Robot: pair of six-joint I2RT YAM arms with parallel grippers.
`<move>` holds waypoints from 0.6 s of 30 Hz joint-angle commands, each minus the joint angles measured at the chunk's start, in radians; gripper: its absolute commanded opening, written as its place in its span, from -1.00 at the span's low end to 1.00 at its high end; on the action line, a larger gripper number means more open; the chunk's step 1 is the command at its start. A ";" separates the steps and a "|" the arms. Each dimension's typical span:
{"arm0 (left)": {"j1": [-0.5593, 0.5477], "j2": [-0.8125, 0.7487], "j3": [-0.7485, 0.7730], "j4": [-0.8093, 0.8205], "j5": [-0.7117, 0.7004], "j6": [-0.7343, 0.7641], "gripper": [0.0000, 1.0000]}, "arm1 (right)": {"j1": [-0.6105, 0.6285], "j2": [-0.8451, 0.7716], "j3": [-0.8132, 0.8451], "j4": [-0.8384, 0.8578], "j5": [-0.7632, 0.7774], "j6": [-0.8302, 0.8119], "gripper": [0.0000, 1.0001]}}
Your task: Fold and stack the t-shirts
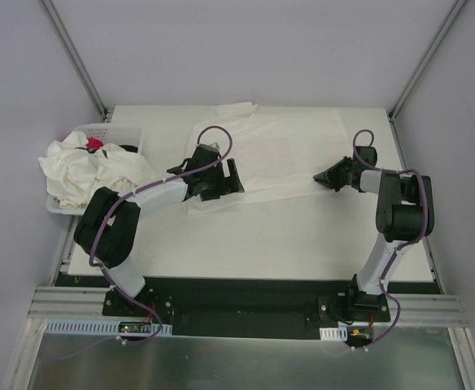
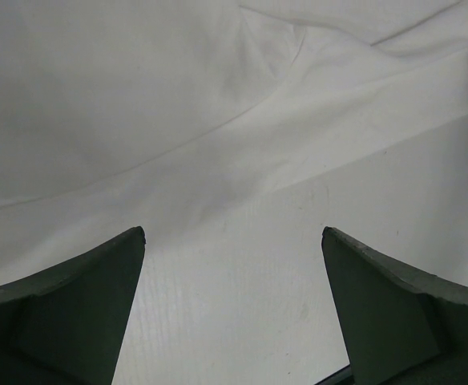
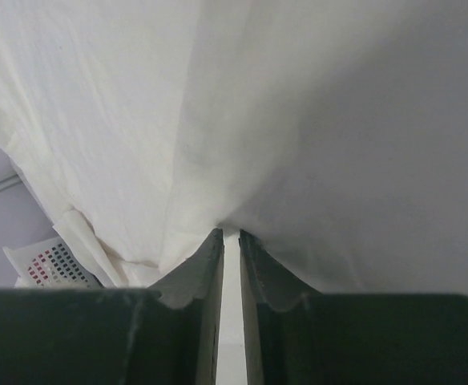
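Edge of t-shirt (image 1: 286, 154) just under right gripper (image 3: 231, 234) (left gripper (image 2: 234, 233) spread wide nearby)

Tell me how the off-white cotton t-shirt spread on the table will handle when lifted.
Probably floppy: the off-white cotton t-shirt lies nearly flat with soft creases. Likely light: the fabric looks thin. The rest may sag and trail over the white table.

T-shirt (image 1: 282, 154) off-white, plain; basket (image 1: 112, 131) white, perforated; packet (image 1: 94, 144) red; table (image 1: 262, 244) white.
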 commanded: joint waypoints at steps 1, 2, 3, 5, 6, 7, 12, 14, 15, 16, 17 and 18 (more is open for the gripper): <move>-0.002 -0.037 -0.002 0.009 -0.032 0.012 0.81 | -0.028 -0.077 0.010 -0.024 0.049 -0.029 -0.64; -0.002 -0.035 0.002 0.009 -0.035 0.016 0.82 | -0.032 -0.090 0.020 -0.032 0.069 -0.035 -0.62; -0.002 -0.037 0.005 0.009 -0.053 0.024 0.81 | -0.040 -0.091 0.036 -0.046 0.075 -0.038 -0.60; 0.000 -0.038 0.017 0.008 -0.075 0.038 0.81 | -0.052 -0.075 0.088 -0.060 0.077 -0.044 -0.58; 0.001 -0.041 0.021 0.009 -0.087 0.050 0.82 | -0.067 -0.067 0.102 -0.061 0.075 -0.044 -0.57; 0.001 -0.043 0.028 0.009 -0.110 0.056 0.81 | -0.074 -0.061 0.117 -0.063 0.074 -0.044 -0.56; 0.007 -0.054 0.049 0.008 -0.160 0.073 0.82 | -0.127 -0.001 0.223 -0.113 0.080 -0.072 -0.51; 0.007 -0.049 0.055 0.011 -0.174 0.070 0.82 | -0.143 0.017 0.241 -0.116 0.089 -0.078 -0.49; 0.007 -0.045 0.057 0.009 -0.176 0.069 0.82 | -0.156 0.025 0.261 -0.118 0.080 -0.076 -0.49; 0.007 -0.042 0.058 0.009 -0.174 0.066 0.82 | -0.161 0.042 0.271 -0.120 0.074 -0.078 -0.49; 0.007 -0.037 0.058 0.009 -0.176 0.064 0.82 | -0.166 0.048 0.281 -0.121 0.075 -0.081 -0.47; 0.007 -0.037 0.058 0.011 -0.176 0.059 0.82 | -0.170 0.054 0.289 -0.121 0.074 -0.086 -0.47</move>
